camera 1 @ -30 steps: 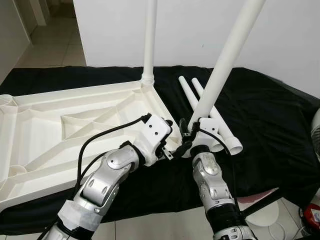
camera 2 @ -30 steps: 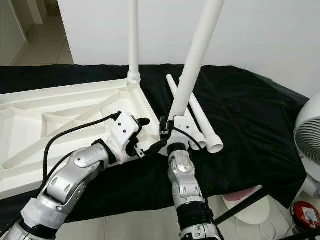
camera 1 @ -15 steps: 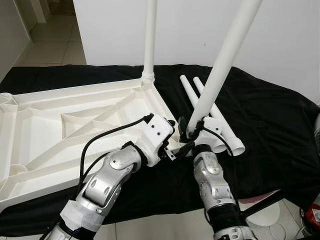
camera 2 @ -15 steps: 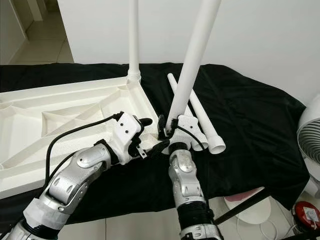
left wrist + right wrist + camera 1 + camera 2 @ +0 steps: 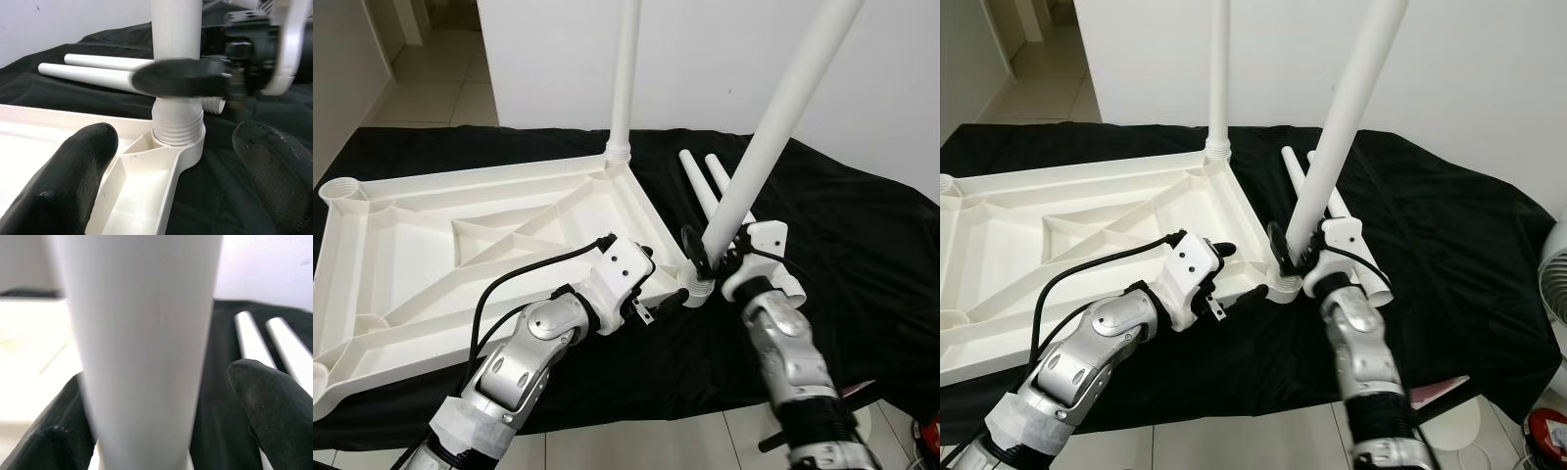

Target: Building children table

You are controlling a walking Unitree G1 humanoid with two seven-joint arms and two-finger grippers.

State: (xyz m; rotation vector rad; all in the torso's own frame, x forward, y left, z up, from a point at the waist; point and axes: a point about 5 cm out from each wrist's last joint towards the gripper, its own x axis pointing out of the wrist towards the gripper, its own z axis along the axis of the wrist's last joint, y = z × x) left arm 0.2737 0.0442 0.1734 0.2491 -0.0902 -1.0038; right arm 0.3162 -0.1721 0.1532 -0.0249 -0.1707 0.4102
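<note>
An upside-down white plastic table top [image 5: 460, 245] lies on a black cloth [image 5: 862, 235], its ribbed underside facing up. One white leg [image 5: 625, 78] already stands upright in the far corner socket.

At the near corner socket [image 5: 178, 142], a second white leg [image 5: 773, 127] leans slightly as its ribbed lower end sits in the socket opening. The right gripper [image 5: 700, 262] has this leg between its two black fingers, low down just above the socket. In the right wrist view the leg fills the space between the fingers [image 5: 264, 401]; one touches it, while a narrow gap shows beside the other, so whether the grip is firm cannot be told.

The left gripper [image 5: 677, 294] rests by the same corner with its fingers [image 5: 73, 171] spread wide, one over the table top's edge and one over the cloth, holding nothing.

Two spare white legs [image 5: 715, 191] lie side by side on the cloth just beyond the right gripper. A white fan [image 5: 1557, 294] stands at the right edge.

No brand names, labels or writing can be read anywhere.
</note>
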